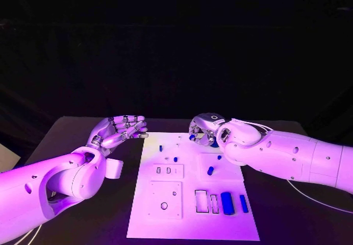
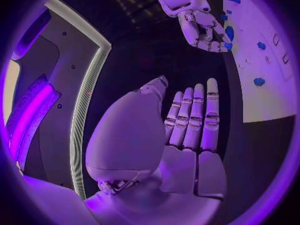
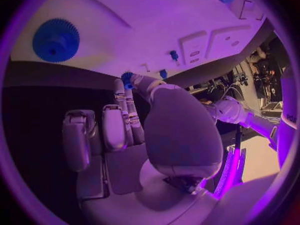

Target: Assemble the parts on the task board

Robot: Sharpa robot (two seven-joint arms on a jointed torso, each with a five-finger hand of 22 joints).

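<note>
Two hands: I have both near the far end of the task board [image 1: 147, 214].
Right hand [image 1: 206, 130]: nearer the work, above the board's far edge, fingertips pinching a small blue part [image 3: 127, 78].
Gear [image 3: 56, 40]: lies flat on the board, just beside that hand.
Left hand [image 1: 121, 130]: off the board's far left corner, above the table [image 1: 81, 132], fingers apart, holding nothing.
Next, I judge: lower the pinched part to its seat.
</note>
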